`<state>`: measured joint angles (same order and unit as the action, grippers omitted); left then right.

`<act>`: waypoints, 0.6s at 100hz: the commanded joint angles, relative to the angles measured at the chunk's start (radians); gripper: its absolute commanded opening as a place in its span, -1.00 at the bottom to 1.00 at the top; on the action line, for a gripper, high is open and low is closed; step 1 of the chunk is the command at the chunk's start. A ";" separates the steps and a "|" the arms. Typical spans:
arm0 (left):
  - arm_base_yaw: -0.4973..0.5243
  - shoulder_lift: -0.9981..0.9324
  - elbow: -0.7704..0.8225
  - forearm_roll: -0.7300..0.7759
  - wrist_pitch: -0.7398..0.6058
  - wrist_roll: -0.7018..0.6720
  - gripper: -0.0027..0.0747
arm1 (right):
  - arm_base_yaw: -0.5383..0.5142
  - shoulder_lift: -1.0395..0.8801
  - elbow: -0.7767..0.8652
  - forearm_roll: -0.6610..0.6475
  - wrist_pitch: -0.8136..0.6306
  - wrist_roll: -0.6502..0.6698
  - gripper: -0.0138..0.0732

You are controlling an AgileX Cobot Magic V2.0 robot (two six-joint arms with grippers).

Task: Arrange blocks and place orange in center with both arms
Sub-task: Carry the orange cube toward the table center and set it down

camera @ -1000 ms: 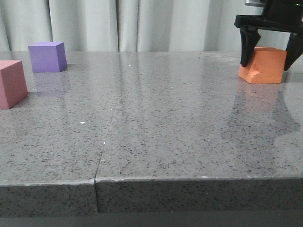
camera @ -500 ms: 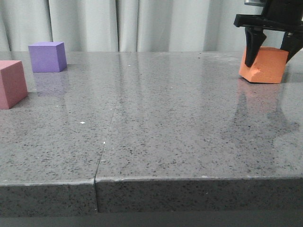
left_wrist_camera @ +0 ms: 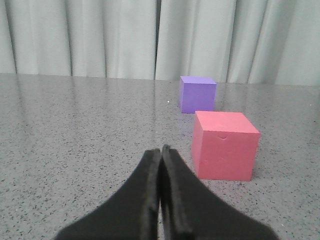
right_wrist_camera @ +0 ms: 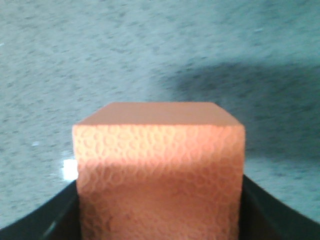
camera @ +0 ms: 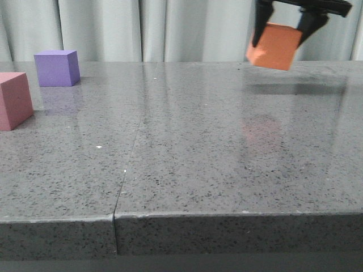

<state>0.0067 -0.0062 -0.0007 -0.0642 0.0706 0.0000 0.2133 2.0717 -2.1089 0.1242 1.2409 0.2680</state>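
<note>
Front view: the right gripper (camera: 285, 22) clamps the matte orange cube (camera: 274, 46), tilted, in the air above the speckled grey stone table (camera: 187, 147). Far left stand the purple cube (camera: 56, 68) and the pink cube (camera: 14, 100).

Left wrist view: the left gripper (left_wrist_camera: 161, 152) has its fingers pressed together, empty, the pink cube just beyond.

Right wrist view: the orange cube's porous foam face sits between the black fingers (right_wrist_camera: 272, 212).

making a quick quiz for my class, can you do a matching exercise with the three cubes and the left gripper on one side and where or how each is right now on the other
Things:
1. orange cube
2. purple cube
3. pink-red cube
4. left gripper

States:
A. fingers closed together, holding nothing
B. on the table at the far left, nearest the camera of the two resting cubes
C. lifted off the table, clamped in the right gripper
D. on the table at the left, farther back toward the curtain

Pairs: 1-C, 2-D, 3-B, 4-A
</note>
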 commanded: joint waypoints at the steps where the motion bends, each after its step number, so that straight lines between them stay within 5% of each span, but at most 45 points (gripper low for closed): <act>1: 0.000 -0.027 0.041 -0.005 -0.082 0.000 -0.98 | 0.042 -0.062 -0.034 -0.003 0.090 0.042 0.00; 60: 0.000 -0.027 0.041 -0.005 -0.082 0.000 -0.98 | 0.217 0.011 -0.038 0.012 0.023 0.174 0.00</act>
<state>0.0067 -0.0062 -0.0007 -0.0642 0.0706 0.0000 0.4312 2.1450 -2.1140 0.1243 1.2427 0.4381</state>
